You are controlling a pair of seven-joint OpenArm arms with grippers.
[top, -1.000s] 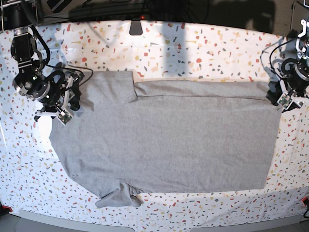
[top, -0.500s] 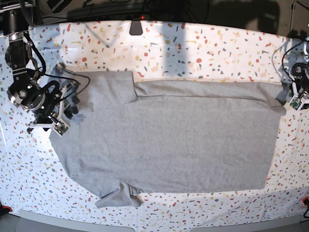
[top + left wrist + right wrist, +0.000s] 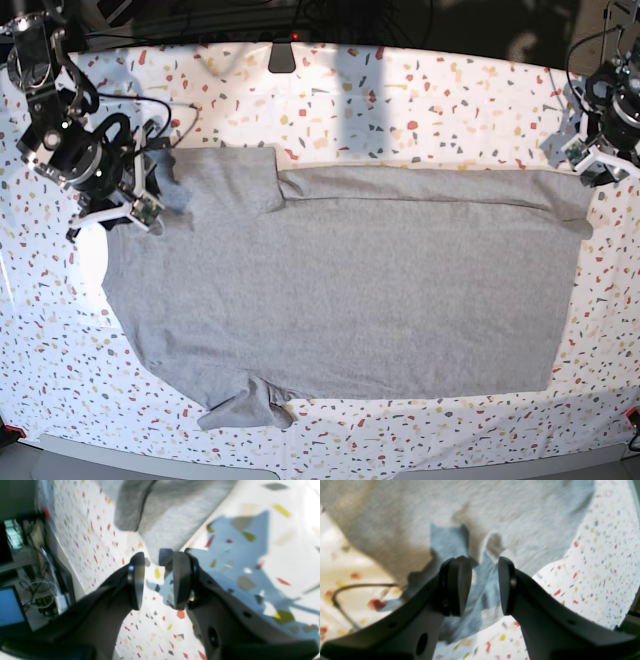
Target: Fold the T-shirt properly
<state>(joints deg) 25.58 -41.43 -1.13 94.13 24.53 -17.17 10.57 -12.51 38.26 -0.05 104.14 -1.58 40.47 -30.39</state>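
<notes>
The heather-grey T-shirt (image 3: 350, 290) lies flat on the speckled table (image 3: 420, 100), plain side up. One sleeve is folded in at the far left and the other is bunched near the front edge. My right gripper (image 3: 138, 200) hovers at the shirt's far left corner. In the right wrist view the right gripper (image 3: 482, 562) is open above the T-shirt (image 3: 495, 510) with nothing between its fingers. My left gripper (image 3: 592, 160) is off the shirt's far right corner. In the left wrist view it (image 3: 155, 557) stands open over bare table, just short of the T-shirt (image 3: 170, 512) corner.
A black cable (image 3: 165, 108) loops beside the right arm and also shows as a cable (image 3: 345, 590) on the table. A dark mount (image 3: 281, 55) sits at the far edge. A screen and wires (image 3: 15, 600) lie beyond the table edge.
Both arms have drawn back toward the far edge, away from the shirt's corners. The right gripper opened slightly. The shirt lies as before.
</notes>
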